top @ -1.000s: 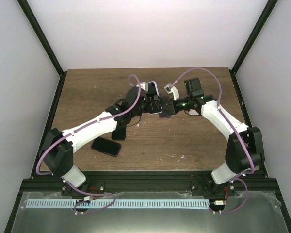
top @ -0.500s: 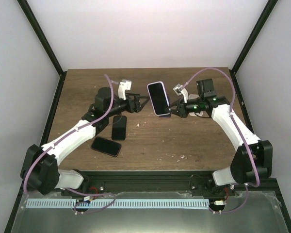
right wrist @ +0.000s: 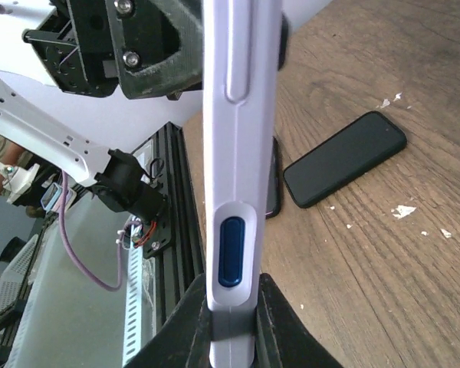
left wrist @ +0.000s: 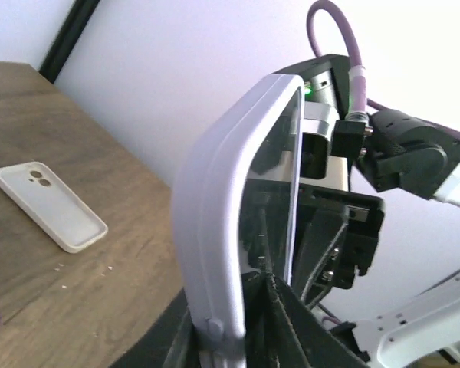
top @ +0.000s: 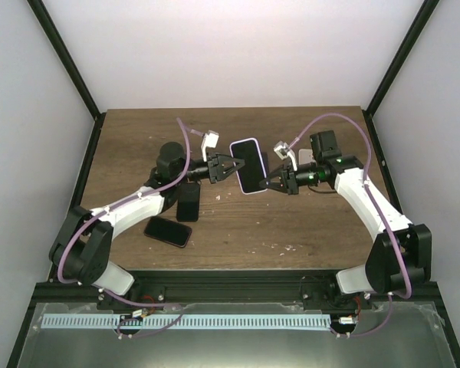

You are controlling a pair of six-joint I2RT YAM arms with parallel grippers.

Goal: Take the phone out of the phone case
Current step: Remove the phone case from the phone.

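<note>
The phone [top: 249,165] in its lavender phone case [left wrist: 215,230] hangs on edge above the middle of the table, between both arms. My right gripper [top: 267,184] is shut on the case's lower right edge. In the right wrist view the case [right wrist: 238,153] stands upright between the two black fingers of the right gripper [right wrist: 231,307], its blue side button showing. My left gripper [top: 234,166] is closing on the left edge. In the left wrist view one finger of the left gripper [left wrist: 230,322] lies on the dark screen [left wrist: 272,176] and the other behind the case back.
Two bare black phones [top: 188,202] [top: 168,231] lie on the wooden table under the left arm; one of these black phones [right wrist: 345,157] shows in the right wrist view. An empty white case [left wrist: 50,205] lies flat further off. White walls and black frame posts close in the table.
The left gripper has swung in from the left, reached the cased phone's left edge and is closing on it. The right gripper has kept its hold and lifted the phone slightly.
</note>
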